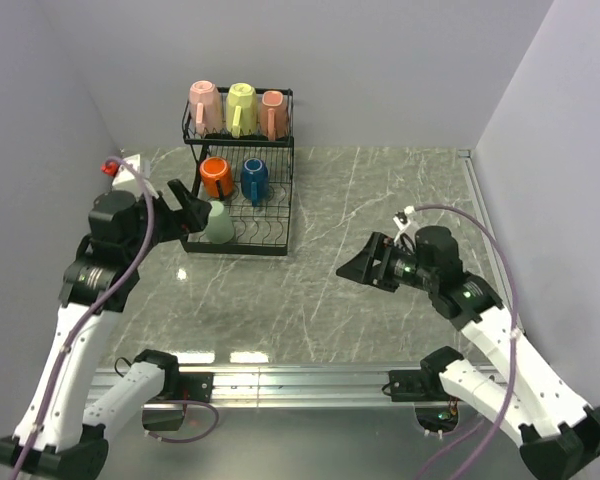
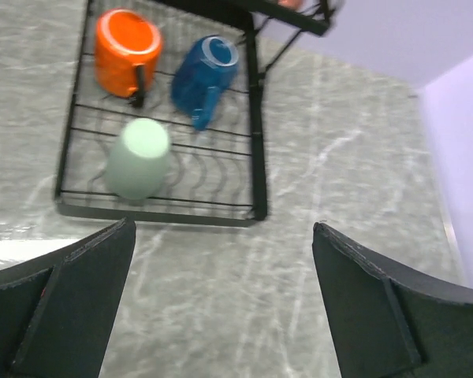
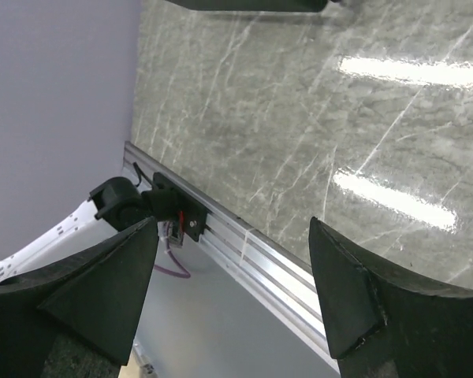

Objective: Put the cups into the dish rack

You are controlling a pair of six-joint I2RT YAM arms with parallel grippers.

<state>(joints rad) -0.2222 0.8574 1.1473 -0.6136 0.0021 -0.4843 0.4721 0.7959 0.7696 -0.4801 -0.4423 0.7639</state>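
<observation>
- Nearest the arm bases, a silver aluminium rail (image 1: 300,380) (image 3: 252,252) runs along the table's front edge.
- The right black two-finger gripper (image 1: 360,265) (image 3: 232,224) has its jaws spread wide with nothing in them. It hangs over bare tabletop, well apart from the rack.
- The left black two-finger gripper (image 1: 187,203) (image 2: 222,228) is also spread and empty, just off the rack's near-left corner.
- The black wire two-tier dish rack (image 1: 288,205) (image 2: 256,150) sits far-left on the table with all 6 cups in it.
- On the lower tray, the handleless pale green ceramic cup (image 1: 218,222) (image 2: 138,157) is at the near-left, mouth down, long axis roughly upright.
- Behind it the orange ceramic cup (image 1: 215,176) (image 2: 126,51) and blue ceramic cup (image 1: 255,178) (image 2: 205,71) sit side by side, handles facing the near side.
- The upper basket holds 3 in a row, bases up: left pink ceramic cup (image 1: 204,105), pale yellow ceramic cup (image 1: 241,107), right pink ceramic cup (image 1: 273,112).
- The glossy grey marble-look tabletop (image 1: 380,200) (image 2: 339,157) (image 3: 299,94) shows light glare.
- Plain pale lilac walls (image 1: 380,70) close in 3 sides, and a small white box with a red knob (image 1: 120,168) is mounted on the left gripper's wrist.
</observation>
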